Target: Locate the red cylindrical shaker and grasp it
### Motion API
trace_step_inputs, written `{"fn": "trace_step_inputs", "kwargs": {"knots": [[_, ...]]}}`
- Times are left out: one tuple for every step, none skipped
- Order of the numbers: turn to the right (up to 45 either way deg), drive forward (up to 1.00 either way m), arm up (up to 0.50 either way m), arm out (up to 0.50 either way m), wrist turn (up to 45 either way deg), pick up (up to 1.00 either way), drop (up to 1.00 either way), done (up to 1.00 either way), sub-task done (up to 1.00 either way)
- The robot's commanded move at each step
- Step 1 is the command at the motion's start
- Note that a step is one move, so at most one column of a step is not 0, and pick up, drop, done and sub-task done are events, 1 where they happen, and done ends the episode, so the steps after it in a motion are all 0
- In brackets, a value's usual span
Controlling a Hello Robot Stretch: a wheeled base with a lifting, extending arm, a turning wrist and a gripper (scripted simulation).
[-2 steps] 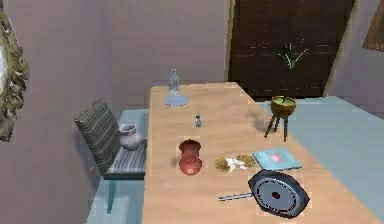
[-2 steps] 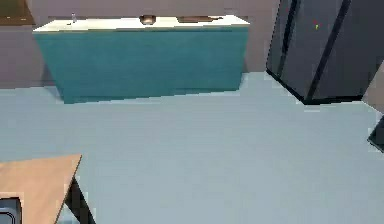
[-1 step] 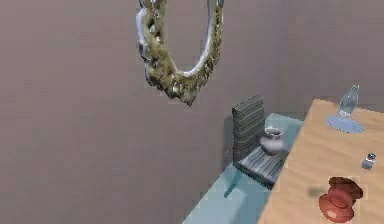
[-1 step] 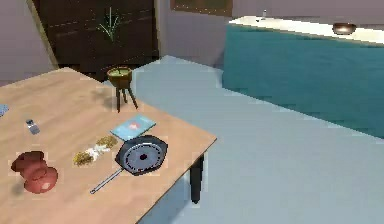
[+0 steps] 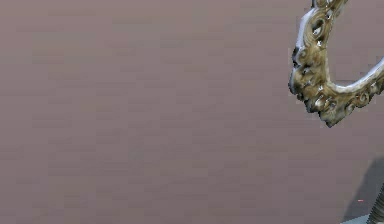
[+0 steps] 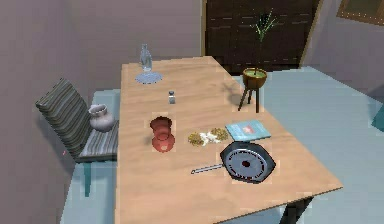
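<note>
Shaker (image 6: 163, 134), red: probably the squat reddish-brown piece mid-counter (image 6: 215, 90), though it looks rounded rather than cylindrical. It stands upright among tableware, seemingly laid for a meal. Nearest is the dark pan (image 6: 248, 162). Next come the blue book (image 6: 247, 130) and biscuit plate (image 6: 207, 137), just beside the shaker. Beyond stand a small grey pot (image 6: 171, 96) and a pale bottle (image 6: 147, 62). Jaws: state cannot be told.

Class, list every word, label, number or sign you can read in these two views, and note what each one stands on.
No text can be read in either view.
Blue flat item on the wooden table: marks on its cover are too small to read.
Small grey container: too small to tell whether it has a label.
</note>
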Motion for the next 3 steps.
{"fn": "trace_step_inputs", "kwargs": {"knots": [[0.0, 0.0, 0.5, 0.0, 0.0, 0.0, 0.0, 0.0, 0.0], [0.0, 0.0, 0.28, 0.0, 0.0, 0.0, 0.0, 0.0, 0.0], [0.0, 0.0, 0.0, 0.5, 0.0, 0.0, 0.0, 0.0, 0.0]]}}
